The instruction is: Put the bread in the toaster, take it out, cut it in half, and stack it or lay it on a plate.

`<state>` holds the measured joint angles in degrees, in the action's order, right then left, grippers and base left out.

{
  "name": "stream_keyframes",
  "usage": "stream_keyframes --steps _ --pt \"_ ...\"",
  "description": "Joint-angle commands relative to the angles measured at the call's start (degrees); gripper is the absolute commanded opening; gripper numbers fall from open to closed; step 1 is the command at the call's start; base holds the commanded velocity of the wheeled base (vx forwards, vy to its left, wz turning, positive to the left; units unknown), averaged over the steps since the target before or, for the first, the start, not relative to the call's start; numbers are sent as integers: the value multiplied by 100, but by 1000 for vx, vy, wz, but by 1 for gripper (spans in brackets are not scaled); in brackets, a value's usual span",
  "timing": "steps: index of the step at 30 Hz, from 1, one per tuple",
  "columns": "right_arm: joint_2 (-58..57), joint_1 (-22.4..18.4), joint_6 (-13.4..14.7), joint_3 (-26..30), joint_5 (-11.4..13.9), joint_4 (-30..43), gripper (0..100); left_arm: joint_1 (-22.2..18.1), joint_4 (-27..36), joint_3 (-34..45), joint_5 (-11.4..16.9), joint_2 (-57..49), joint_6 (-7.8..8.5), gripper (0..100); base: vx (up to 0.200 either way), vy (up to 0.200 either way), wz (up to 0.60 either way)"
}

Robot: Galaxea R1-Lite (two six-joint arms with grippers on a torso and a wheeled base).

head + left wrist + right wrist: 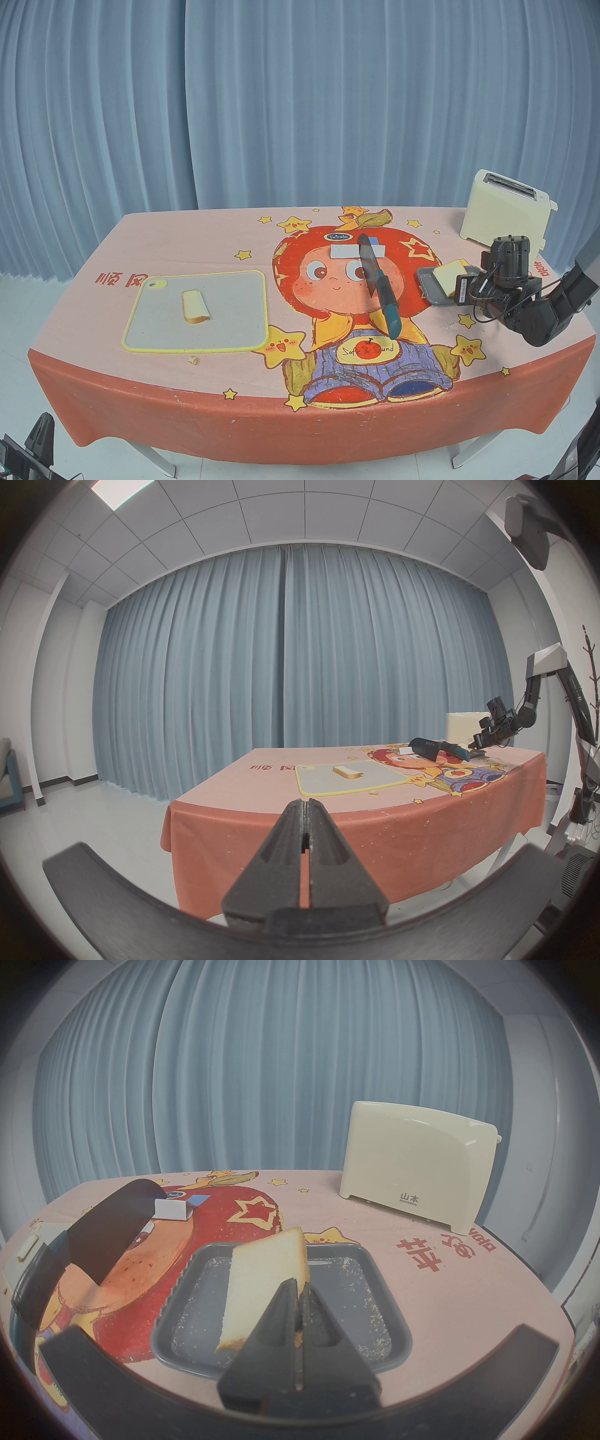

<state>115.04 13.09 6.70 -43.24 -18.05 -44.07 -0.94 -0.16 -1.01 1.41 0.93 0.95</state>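
A half slice of bread (262, 1285) stands tilted over the grey plate (375, 1316), pinched at its edge by my right gripper (299, 1290), which is shut on it. From the head view that bread half (450, 275) and plate (429, 289) sit at the table's right, the right gripper (464, 286) beside them. Another bread half (195, 306) lies on the yellow-rimmed cutting board (237, 312). The cream toaster (505, 209) stands at the back right. My left gripper (306, 830) is shut and empty, held off the table's front left corner, a little above its top.
A knife with a teal handle (382, 287) lies in the middle of the table, its dark blade (112, 1222) pointing away. A small white block (350, 251) sits by the blade tip. A crumb (194, 360) lies in front of the board.
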Motion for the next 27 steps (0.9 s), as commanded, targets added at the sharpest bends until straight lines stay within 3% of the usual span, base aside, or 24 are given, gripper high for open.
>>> stream_keyframes --steps 1,2,27 --pt "-8 0 -3 -9 -5 -5 0 -3 -2 101 -1 -93 2 0 0 0 0" --pt "-8 0 -3 -9 -5 -5 100 -3 -2 101 -1 -93 -7 0 0 0 0" --pt "-448 123 -3 88 -31 4 100 -3 -2 101 -1 -93 2 0 0 0 0"
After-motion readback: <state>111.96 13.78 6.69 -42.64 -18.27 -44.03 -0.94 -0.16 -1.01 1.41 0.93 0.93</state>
